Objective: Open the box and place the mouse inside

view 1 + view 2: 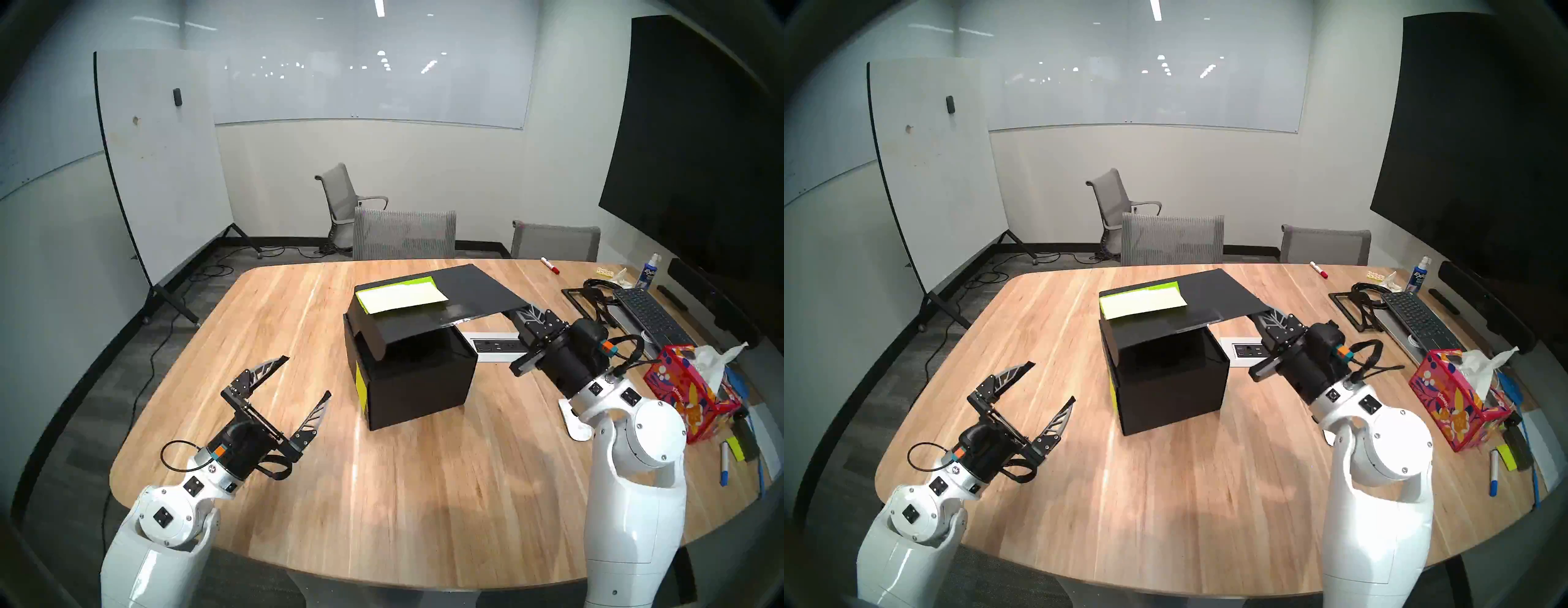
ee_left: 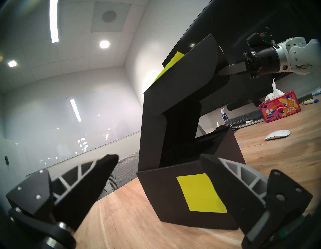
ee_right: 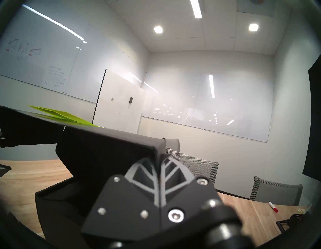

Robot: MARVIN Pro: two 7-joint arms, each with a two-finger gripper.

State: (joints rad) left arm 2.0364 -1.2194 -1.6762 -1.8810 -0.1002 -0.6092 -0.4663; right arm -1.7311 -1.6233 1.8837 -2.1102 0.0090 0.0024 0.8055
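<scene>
Box [image 1: 418, 373], matte black, is set near the middle of the wooden surface [image 1: 382, 488], with a yellow sticky note [image 2: 201, 193] on its left side and paler notes [image 1: 401, 297] on top of its flap lid [image 1: 466, 297]. Its lid is raised at an angle and its edge is pinched by the right end effector [image 1: 528, 313], whose fingers are pressed together on it. The left end effector [image 1: 303, 382] is held above the surface to the left of the box, its fingers spread wide and nothing between them. Mouse [image 2: 278, 134], small and white, is seen in the left wrist view lying on the surface beyond the box, near the red floral tissue box [image 1: 689, 392].
</scene>
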